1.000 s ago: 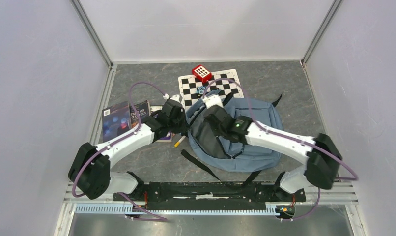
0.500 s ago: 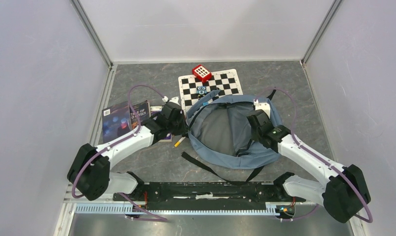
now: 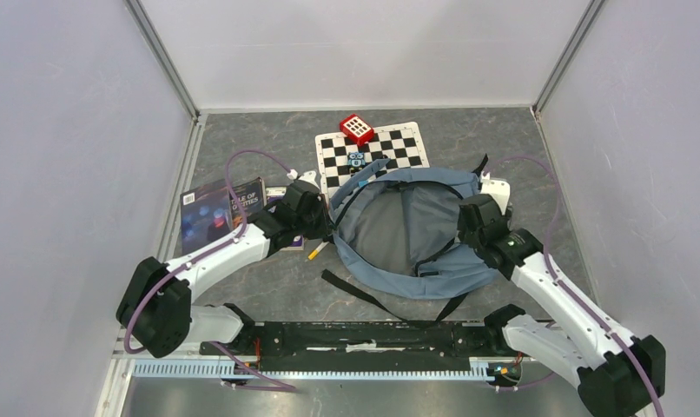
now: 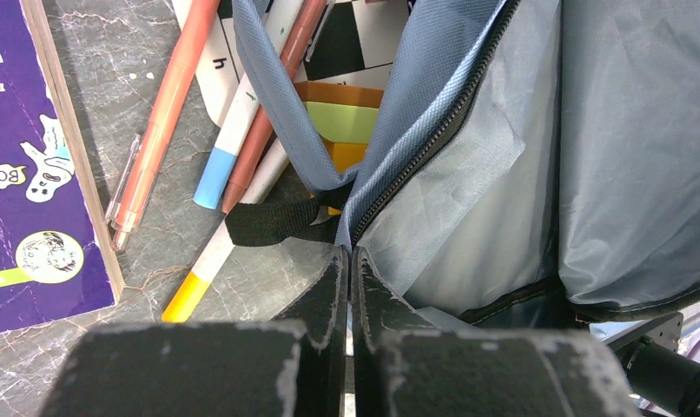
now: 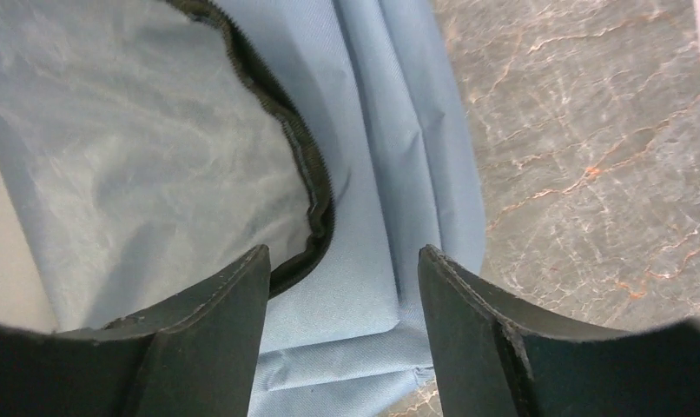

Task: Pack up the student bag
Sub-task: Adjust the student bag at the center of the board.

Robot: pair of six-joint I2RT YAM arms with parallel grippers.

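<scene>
The blue-grey student bag gapes open. The left fingers pinch its left rim; the right fingers stand apart astride its right rim.

Books left of bag — chessboard behind

student bag: matt woven cloth | table: marbled stone-look, smooth | book: glossy cover

Top external high behind, looking down on the whole table, wrist views close over the student bag all three share, left at its left edge, right at its right rim.
</scene>
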